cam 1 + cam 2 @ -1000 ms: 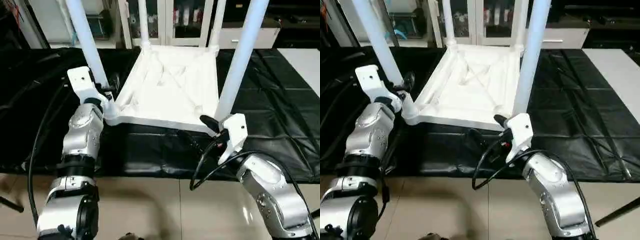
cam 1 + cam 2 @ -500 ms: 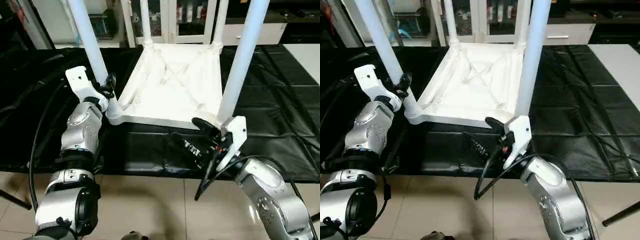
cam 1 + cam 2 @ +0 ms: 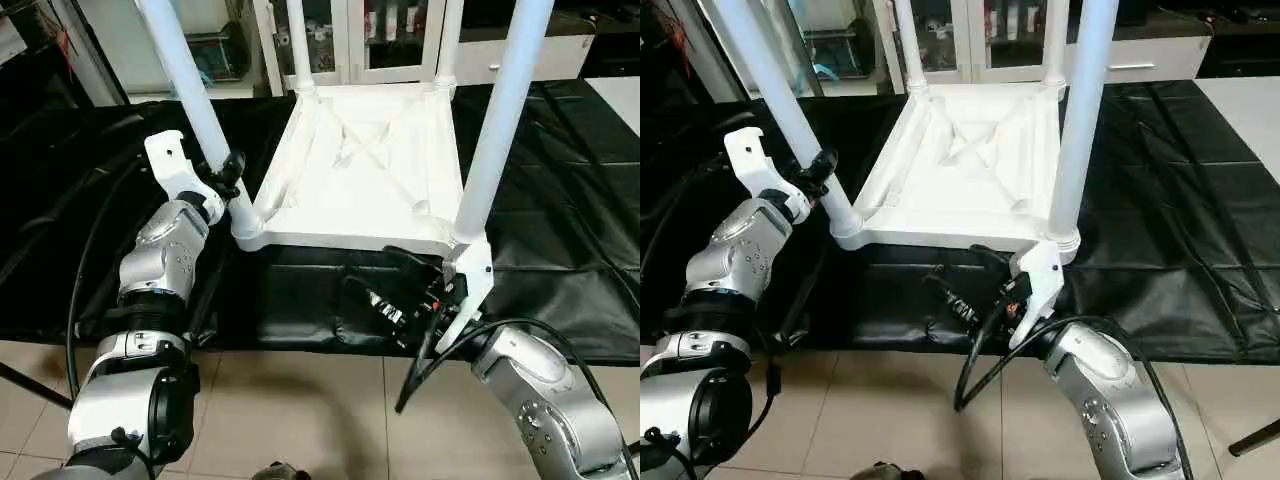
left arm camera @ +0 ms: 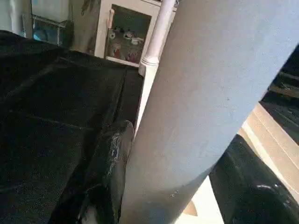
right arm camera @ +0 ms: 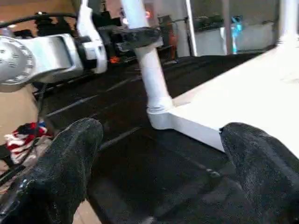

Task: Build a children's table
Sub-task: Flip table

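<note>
Looking down over my silver forearms, I see the white tabletop (image 3: pixel 365 175) lying upside down on a black-covered work table (image 3: pixel 560 170), its ribbed underside facing up. Four white legs stand up out of its corner sockets: two near me and two at the far edge, in front of a glass-fronted cabinet (image 3: pixel 350 40). My left claw (image 3: pixel 226 176) is at the near left leg (image 3: pixel 195 110), low on the tube just above its socket, with one black finger (image 4: pixel 110 163) pressed against one side of the tube and the other on the opposite side, so the leg sits pinched between them. That leg stands straight. My right claw (image 3: pixel 400 285) hangs in front of the tabletop's near right corner, over the work table, its two black fingers (image 5: pixel 65 163) spread wide with nothing between them. The near right leg (image 3: pixel 500 120) rises just above that claw's white wrist housing, apart from the fingers. Black cables loop from both wrists down toward the tiled floor (image 3: pixel 300 410).
</note>
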Controlling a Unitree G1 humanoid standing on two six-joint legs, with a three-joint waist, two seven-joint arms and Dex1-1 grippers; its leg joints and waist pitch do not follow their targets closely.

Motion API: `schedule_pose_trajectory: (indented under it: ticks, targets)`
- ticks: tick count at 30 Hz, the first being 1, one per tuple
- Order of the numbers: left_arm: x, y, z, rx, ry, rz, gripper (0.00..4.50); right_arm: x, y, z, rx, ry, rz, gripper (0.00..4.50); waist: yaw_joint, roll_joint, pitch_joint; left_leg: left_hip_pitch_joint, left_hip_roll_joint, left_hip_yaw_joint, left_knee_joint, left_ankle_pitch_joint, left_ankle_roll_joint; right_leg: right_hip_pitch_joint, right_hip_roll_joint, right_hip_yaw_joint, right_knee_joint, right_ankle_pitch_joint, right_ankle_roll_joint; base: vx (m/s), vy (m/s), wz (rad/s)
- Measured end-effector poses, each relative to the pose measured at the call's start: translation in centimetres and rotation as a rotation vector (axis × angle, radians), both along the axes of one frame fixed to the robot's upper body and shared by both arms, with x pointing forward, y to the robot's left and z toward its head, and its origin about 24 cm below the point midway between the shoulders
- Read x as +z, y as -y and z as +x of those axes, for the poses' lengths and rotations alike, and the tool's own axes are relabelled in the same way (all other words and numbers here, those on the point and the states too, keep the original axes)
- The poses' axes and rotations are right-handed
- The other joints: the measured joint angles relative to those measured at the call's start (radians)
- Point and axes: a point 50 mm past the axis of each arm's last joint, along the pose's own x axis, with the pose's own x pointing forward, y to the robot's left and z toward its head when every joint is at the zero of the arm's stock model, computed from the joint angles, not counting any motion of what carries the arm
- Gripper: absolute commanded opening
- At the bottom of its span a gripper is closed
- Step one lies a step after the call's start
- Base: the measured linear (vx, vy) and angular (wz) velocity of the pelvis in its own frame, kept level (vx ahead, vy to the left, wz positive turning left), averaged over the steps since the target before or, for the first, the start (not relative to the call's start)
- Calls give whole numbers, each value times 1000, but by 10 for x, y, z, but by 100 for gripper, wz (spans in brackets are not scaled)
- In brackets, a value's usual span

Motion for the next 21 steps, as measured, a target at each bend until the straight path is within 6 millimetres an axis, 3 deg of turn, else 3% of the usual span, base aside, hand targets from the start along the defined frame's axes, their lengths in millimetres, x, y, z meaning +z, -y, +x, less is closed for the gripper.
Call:
schedule_pose_trajectory:
  ticks: [3, 7, 9, 12, 16, 21]
  targets:
    - [3, 5, -4, -10, 8, -60, 225, -3, 10, 20, -178, -38, 24, 450, 0, 0, 0, -8, -1, 6, -1, 3, 5, -7, -4, 1, 0, 0, 0, 0, 0, 0]
    - [7, 15, -11, -36, 34, -186, 225, -6, 19, 36, -327, -115, 57, 450, 12, 2, -1, -18, -1, 19, -5, 20, 23, -18, -11, -2, 1, 0, 0, 0, 0, 0]
    - [7, 23, -17, -53, 55, -278, 225, -14, 17, 43, -368, -196, 74, 450, 21, -6, -2, -29, -2, 20, -3, 21, 28, -28, -13, -2, 2, 0, 0, 0, 0, 0]
    - [7, 39, -24, -92, 66, -366, 225, -21, 16, 54, -417, -290, 121, 450, 39, -30, -2, -38, -2, 21, 2, 21, 35, -35, -14, -3, 5, 0, 0, 0, 0, 0]
    - [7, 44, -32, -93, 58, -396, 225, -20, 18, 66, -461, -357, 196, 450, 36, -57, 0, -43, -1, 22, 8, 21, 38, -37, -15, -3, 7, 1, -1, 0, 0, 0]
    - [8, 39, -41, -65, 52, -375, 225, -22, 14, 79, -474, -410, 266, 450, 19, -72, 1, -45, -1, 27, 12, 24, 42, -41, -16, -1, 7, 11, 1, 0, 0, 0]
